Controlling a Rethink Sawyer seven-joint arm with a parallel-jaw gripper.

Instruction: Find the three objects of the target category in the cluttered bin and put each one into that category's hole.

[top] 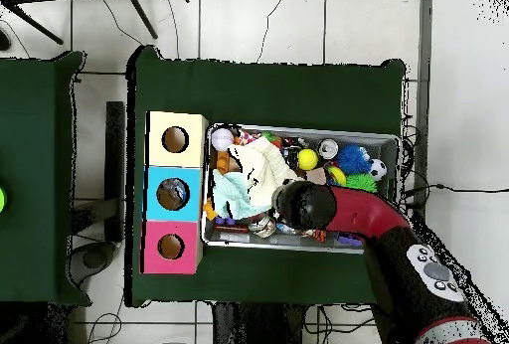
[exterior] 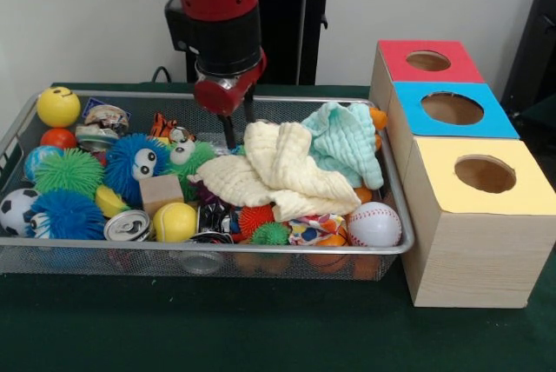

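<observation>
The wire-mesh bin lies on the green table, full of clutter; in the overhead view its rim shows right of the boxes. The blue-faced box's round hole is in the middle of three boxes right of the bin, and shows in the overhead view too. My gripper hangs in the bin's back middle, fingers apart and empty, tips at the left edge of a cream cloth. In the overhead view the arm's head hides the gripper.
A mint cloth lies beside the cream one. A baseball, yellow ball, wooden block, can, fuzzy blue toy, and soccer ball fill the bin. Red-faced and yellow-faced boxes flank the blue one.
</observation>
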